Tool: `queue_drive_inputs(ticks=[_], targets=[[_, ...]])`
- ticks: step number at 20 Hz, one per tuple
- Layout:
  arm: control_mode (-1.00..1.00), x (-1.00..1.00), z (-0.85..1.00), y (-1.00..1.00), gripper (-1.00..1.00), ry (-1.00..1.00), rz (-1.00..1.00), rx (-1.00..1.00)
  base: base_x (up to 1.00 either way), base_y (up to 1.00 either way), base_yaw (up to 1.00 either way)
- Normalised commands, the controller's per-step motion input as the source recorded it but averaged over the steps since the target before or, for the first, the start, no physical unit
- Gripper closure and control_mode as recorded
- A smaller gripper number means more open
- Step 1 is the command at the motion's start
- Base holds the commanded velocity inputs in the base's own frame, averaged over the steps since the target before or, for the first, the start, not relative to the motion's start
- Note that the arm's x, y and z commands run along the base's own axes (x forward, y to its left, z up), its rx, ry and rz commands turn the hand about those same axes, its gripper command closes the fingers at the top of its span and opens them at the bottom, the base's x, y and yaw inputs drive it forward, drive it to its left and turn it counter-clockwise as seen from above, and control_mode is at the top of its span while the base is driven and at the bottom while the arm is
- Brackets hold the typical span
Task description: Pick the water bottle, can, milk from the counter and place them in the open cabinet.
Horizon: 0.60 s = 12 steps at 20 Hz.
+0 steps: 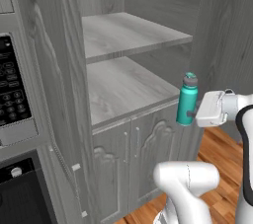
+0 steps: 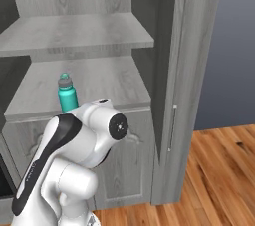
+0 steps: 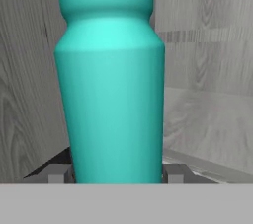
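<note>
The water bottle stands upright in the air, teal with a grey cap, clamped low on its body between the two dark fingers. In the hand view the bottle sits squarely between the finger tips, one tip pressed to each side of its base. In the left base view the gripper reaches in sideways from the right, its white hand level and the bottle just off the front right corner of the lower shelf of the open cabinet. The bottle's base hangs a little below that shelf's front edge and outside it; it touches neither shelf nor cabinet wall that can be seen. In the right base view the bottle's cap and shoulders rise above the white arm in front of the same lower shelf, towards its left side. An upper shelf lies above. Below the lower shelf are two grey arched-panel doors. Left of the cabinet a microwave keypad shows. The floor is warm wood plank.
</note>
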Motion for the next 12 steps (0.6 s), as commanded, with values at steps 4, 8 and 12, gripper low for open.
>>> queue_drive_inputs(ticks=[4, 8, 12], targets=[[1.00, 0.00, 0.00, 0.00, 1.00, 0.00, 0.00, 0.00, 0.00, 0.00, 0.00], [1.00, 0.00, 0.00, 0.00, 1.00, 0.00, 0.00, 0.00, 0.00, 0.00, 0.00], [-1.00, 0.00, 0.00, 0.00, 1.00, 0.00, 0.00, 0.00, 0.00, 0.00, 0.00]])
